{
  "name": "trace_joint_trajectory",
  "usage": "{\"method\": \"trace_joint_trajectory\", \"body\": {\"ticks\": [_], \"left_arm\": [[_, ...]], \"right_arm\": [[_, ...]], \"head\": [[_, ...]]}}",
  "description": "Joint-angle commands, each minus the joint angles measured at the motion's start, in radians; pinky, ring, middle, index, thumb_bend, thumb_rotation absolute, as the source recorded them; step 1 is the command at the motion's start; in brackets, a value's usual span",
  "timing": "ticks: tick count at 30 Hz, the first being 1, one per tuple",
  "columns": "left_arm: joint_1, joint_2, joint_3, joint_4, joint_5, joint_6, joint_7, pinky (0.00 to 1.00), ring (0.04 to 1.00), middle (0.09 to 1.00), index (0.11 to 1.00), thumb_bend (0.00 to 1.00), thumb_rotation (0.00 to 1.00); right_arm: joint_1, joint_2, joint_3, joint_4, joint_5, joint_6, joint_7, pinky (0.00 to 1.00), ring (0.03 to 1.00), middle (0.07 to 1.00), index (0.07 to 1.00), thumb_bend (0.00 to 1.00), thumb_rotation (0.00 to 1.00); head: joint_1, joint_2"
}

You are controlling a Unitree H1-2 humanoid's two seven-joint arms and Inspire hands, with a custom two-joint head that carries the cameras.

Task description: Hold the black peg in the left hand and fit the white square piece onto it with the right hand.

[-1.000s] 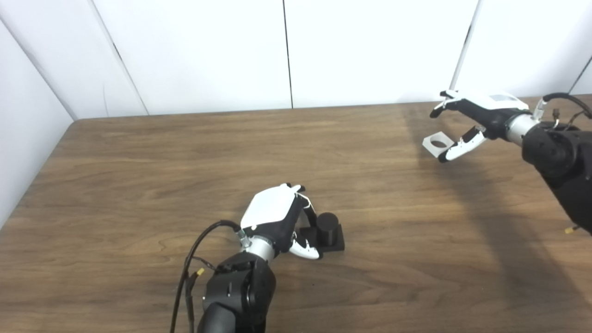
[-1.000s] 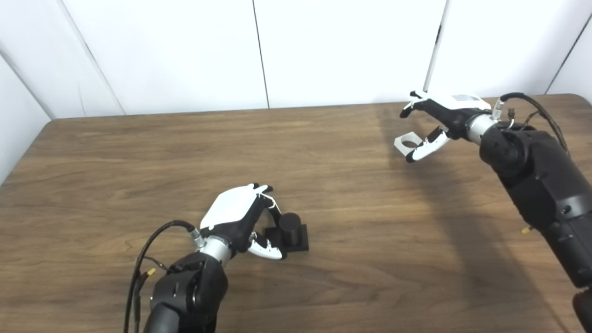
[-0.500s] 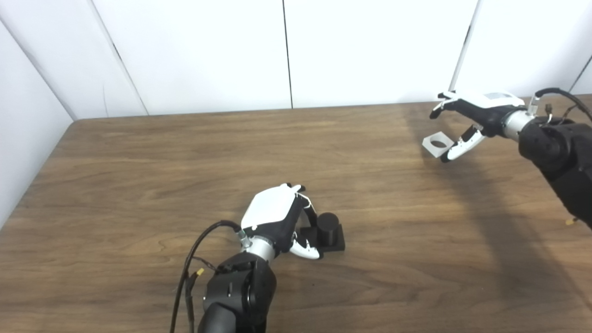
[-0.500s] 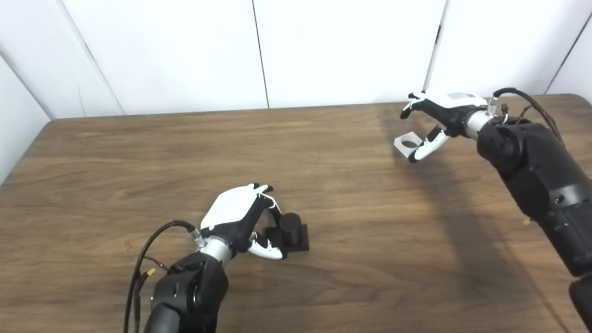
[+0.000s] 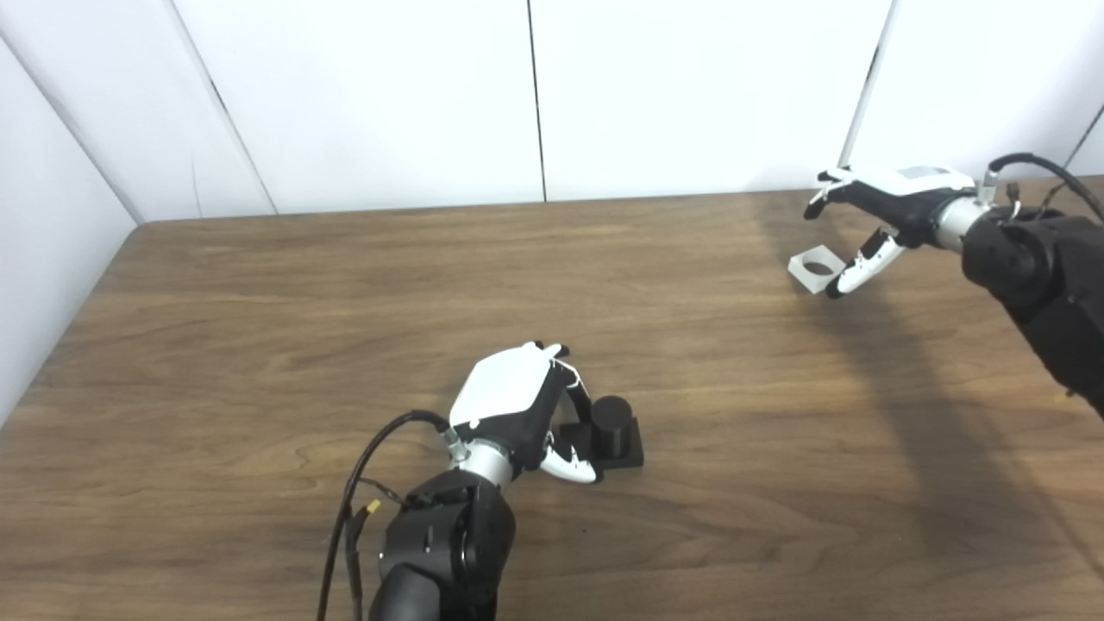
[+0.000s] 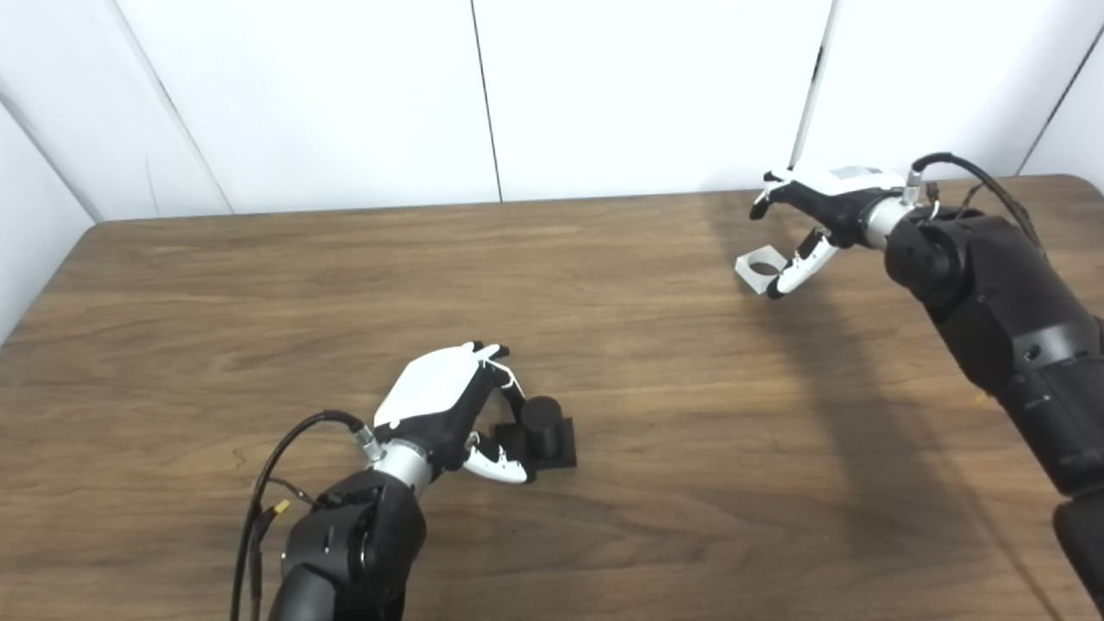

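— Two hands over one brown table (image 5: 259, 285). Where is the left hand (image 5: 517, 405)?

— Near the front middle, low on the wood, white back turned up. Its fingers curl toward the peg (image 5: 611, 424), and the thumb lies along the near edge of the peg's square black base.

— Does it hold the peg?

— The fingers sit right at the base on its left side, partly closed around that corner. Whether they press on it I cannot tell; the palm hides the contact.

— And the peg itself?

— A short black cylinder, upright on a flat square base, resting on the table just right of the left hand.

— The right hand (image 6: 815, 216)?

— Far right, toward the back edge of the table, reaching leftward. It is spread wide: the fingers arch above and the thumb points down and left, with a clear gap between.

— Where is the piece (image 6: 760, 268)?

— A white square with a round hole through it, lying flat on the table well apart from the peg. It sits below the right hand's fingers, and the thumb tip is just beside its right edge, perhaps touching. The hand grips nothing.

— Anything else?

— White wall panels behind, and a shadow of the right arm across the wood.
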Motion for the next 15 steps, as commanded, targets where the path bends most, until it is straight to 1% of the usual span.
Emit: {"method": "trace_joint_trajectory", "body": {"ticks": [1, 5, 15], "left_arm": [[-0.014, -0.001, -0.004, 0.014, 0.013, 0.0, -0.002, 1.0, 1.0, 0.955, 0.478, 0.53, 0.06], [-0.017, -0.004, -0.004, 0.011, 0.021, 0.005, -0.017, 1.0, 1.0, 0.958, 0.479, 0.53, 0.06], [-0.016, -0.005, -0.006, 0.011, 0.029, 0.002, -0.019, 1.0, 1.0, 0.956, 0.48, 0.53, 0.06]], "right_arm": [[-0.07, -0.007, -0.003, -0.004, -0.009, -0.02, -0.012, 1.0, 1.0, 0.975, 0.788, 0.83, 0.27], [-0.079, -0.002, 0.008, 0.011, -0.02, -0.017, -0.008, 1.0, 1.0, 0.975, 0.791, 0.83, 0.27], [-0.096, 0.011, 0.02, 0.065, -0.03, -0.041, -0.023, 1.0, 1.0, 0.971, 0.787, 0.83, 0.27]], "head": [[-0.002, 0.002], [-0.003, 0.003], [-0.003, 0.002]]}}
